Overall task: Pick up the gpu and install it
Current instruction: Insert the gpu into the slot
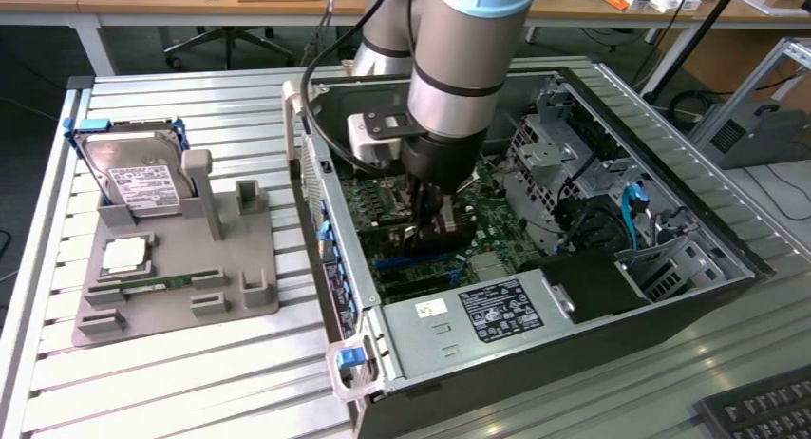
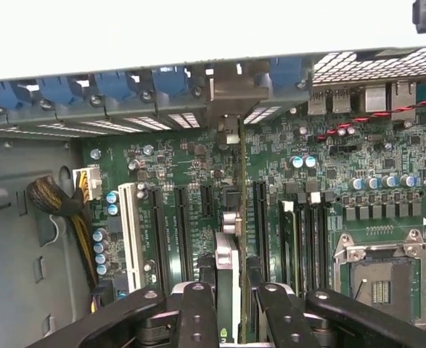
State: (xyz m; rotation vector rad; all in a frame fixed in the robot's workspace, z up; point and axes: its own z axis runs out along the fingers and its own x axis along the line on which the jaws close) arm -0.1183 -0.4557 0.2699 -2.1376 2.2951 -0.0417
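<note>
Gripper (image 1: 438,225) is down inside the open computer case (image 1: 332,220), reaching over the green motherboard (image 1: 488,197) from the big grey arm (image 1: 462,59) that drops in from above. From the wrist camera you can see the two black fingers (image 2: 198,319) pinched partway together on the gpu (image 2: 231,239), which stands on edge between them, thin and upright, running straight away from the gripper toward the rear wall of the case. Its silver end bracket (image 2: 231,94) sits up against the row of blue slot clips (image 2: 173,78) at the back panel, in line with a gap among the expansion openings. The card's lower edge is down among the long black expansion slots (image 2: 165,228), with the white slot (image 2: 131,235) off to one side and the empty processor socket (image 2: 379,272) off to the other; I cannot tell whether the card is fully seated in its slot. Outside the case, toward the exterior view's left, a grey parts holder (image 1: 178,277) rests on the slatted table (image 1: 190,382), carrying a silver hard drive (image 1: 142,182) propped upright, a square processor (image 1: 127,255) and a slim RAM stick (image 1: 155,285). The power supply (image 1: 495,311) with its label sits at the near end of the case.
</note>
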